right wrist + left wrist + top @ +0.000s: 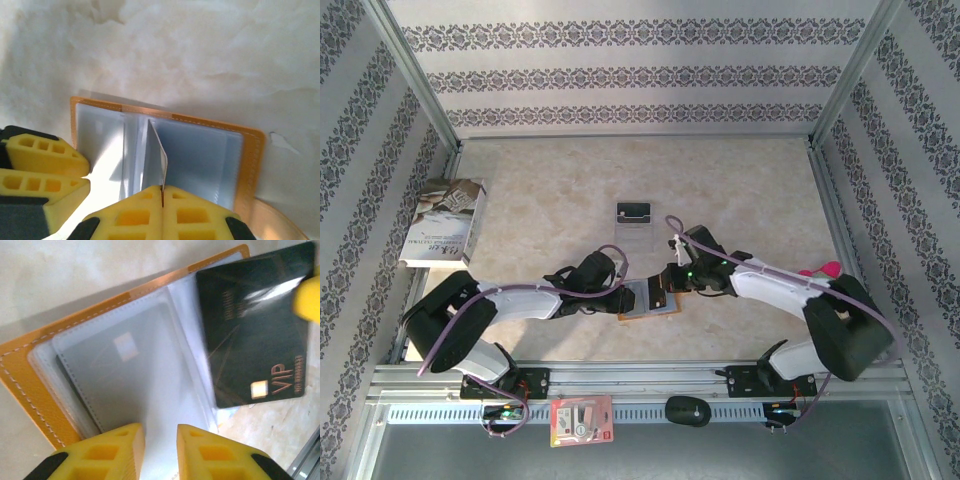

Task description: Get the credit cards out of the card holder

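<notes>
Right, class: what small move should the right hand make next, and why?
Probably pull the black card fully clear of the card holder. The right hand is shut on its edge, and the card looks mostly out of its clear sleeve.

Open flat on the surface point(75, 275), orange-tan card holder point(22, 377). Over its clear sleeves point(165, 390), tilted black credit card point(255, 335) marked VIP; inside one sleeve, pale card point(120, 375).

The card holder point(22, 390) is laid open — a pale card point(120, 370) is sleeved at centre, a black VIP card point(250, 330) seen at two o'clock, the left gripper point(160, 435) parted at six.
</notes>
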Tool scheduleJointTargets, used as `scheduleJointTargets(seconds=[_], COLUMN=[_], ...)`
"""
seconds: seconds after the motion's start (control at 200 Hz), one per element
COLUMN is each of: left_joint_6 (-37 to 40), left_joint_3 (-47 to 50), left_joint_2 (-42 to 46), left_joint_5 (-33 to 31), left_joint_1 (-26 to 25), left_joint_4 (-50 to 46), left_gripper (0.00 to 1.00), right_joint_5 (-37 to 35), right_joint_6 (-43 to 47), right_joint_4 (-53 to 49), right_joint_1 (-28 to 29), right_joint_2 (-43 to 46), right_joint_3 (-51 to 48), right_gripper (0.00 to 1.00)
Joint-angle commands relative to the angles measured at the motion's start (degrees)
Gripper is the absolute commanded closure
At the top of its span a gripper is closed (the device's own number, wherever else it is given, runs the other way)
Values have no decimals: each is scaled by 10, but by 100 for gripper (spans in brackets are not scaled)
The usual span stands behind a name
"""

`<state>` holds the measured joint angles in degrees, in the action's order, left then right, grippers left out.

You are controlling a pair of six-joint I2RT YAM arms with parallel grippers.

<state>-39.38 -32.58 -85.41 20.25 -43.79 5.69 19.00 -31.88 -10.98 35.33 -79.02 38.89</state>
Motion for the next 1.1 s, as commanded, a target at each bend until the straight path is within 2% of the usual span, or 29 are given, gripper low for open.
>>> scheduleJointTargets(seconds=[0.0, 0.12, 0.215, 0.325, 0.58, 0.73, 0.944, 1.094], left_joint_6=[11, 33, 48, 60, 36, 22, 4, -8], left_joint_3=[13, -20, -23, -13, 19, 26, 51, 56], left_joint_2=[17, 74, 121, 150, 181, 181, 207, 215], left_joint_5=[-46, -54, -41, 13, 88, 111, 136, 147], left_joint_1=[23, 33, 45, 59, 83, 89, 94, 98], left_joint_4=[-110, -113, -79, -8, 168, 223, 286, 309], left_gripper=[67, 57, 50, 49, 45, 46, 47, 60], right_joint_5=[-35, -40, -21, 23, 124, 165, 202, 230], right_joint_6=[27, 39, 41, 35, -19, -65, -99, -122], right_joint_4=[-51, -58, -38, 12, 154, 230, 286, 327], right_joint_1=[-8, -8, -14, -25, -46, -50, -51, -51], right_joint_2=[44, 87, 107, 123, 145, 144, 132, 116], right_joint_3=[24, 43, 51, 55, 39, 21, 9, 4], right_gripper=[100, 100, 100, 100, 100, 100, 100, 100])
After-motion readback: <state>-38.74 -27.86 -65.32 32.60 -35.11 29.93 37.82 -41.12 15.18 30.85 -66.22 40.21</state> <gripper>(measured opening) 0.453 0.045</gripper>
